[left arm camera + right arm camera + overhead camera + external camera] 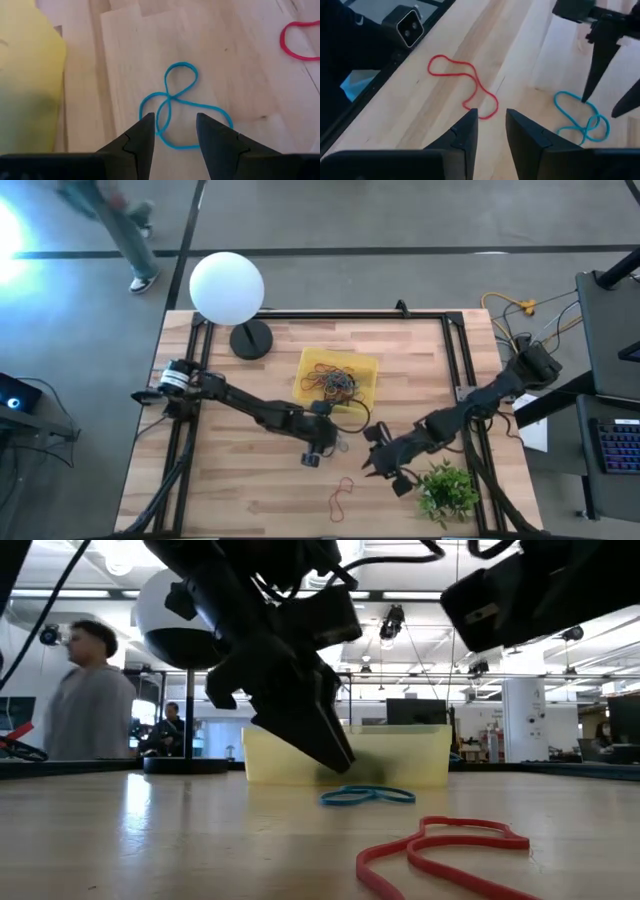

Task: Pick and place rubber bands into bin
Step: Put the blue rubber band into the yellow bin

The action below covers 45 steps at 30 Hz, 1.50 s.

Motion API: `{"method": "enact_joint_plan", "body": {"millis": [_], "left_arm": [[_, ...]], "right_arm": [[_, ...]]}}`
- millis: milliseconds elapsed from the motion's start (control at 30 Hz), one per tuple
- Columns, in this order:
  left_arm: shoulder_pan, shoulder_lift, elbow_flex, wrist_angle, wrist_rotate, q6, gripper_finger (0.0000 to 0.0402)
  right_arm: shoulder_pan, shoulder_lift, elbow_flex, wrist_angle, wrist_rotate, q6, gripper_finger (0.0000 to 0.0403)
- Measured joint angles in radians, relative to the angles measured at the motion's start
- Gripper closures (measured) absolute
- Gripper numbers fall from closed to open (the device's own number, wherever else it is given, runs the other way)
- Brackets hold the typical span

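Note:
The yellow bin (338,378) holds a tangle of rubber bands (336,381). A blue rubber band (175,107) lies twisted flat on the wood just in front of the bin (400,755). My left gripper (172,131) hangs open right over it, one finger on each side of its near loop. Whether the tips touch it, I cannot tell. A red rubber band (465,85) lies flat nearer the table's front edge. My right gripper (491,120) hovers above it, open by a narrow gap, with nothing between its fingers.
A white globe lamp (227,288) stands at the table's far left and a small green plant (447,490) at the near right. Black rails (460,360) run along the table's sides. People show in the room beyond the table.

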Motion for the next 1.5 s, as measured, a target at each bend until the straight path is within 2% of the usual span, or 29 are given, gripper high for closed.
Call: {"method": "enact_joint_plan", "body": {"millis": [267,367,700,867,967,1200,1500], "left_arm": [[0.012,0.075,0.071,0.003,0.006,0.026,0.0272],[0.023,0.098,0.101,-0.014,0.039,0.027,0.0272],[0.048,0.178,0.224,-0.174,0.096,0.007,0.0272],[0.048,0.183,0.234,-0.192,0.099,0.001,0.0275],[0.05,0.181,0.234,-0.195,0.1,0.001,0.0298],[0.05,0.181,0.233,-0.202,0.108,0.006,0.0394],[0.045,0.146,0.23,-0.219,0.072,0.001,0.0401]], "right_arm": [[0.072,0.0,0.0,0.025,0.066,0.024,0.0328],[0.087,0.0,-0.001,0.025,0.076,0.032,0.0331],[0.093,0.0,-0.002,0.024,0.094,0.03,0.0335],[0.093,0.0,-0.002,0.024,0.094,0.027,0.0335],[0.093,0.0,-0.002,0.023,0.094,0.027,0.0335],[0.093,0.0,-0.002,0.023,0.094,0.02,0.0335],[0.093,0.0,-0.002,0.023,0.094,0.02,0.0335]]}}
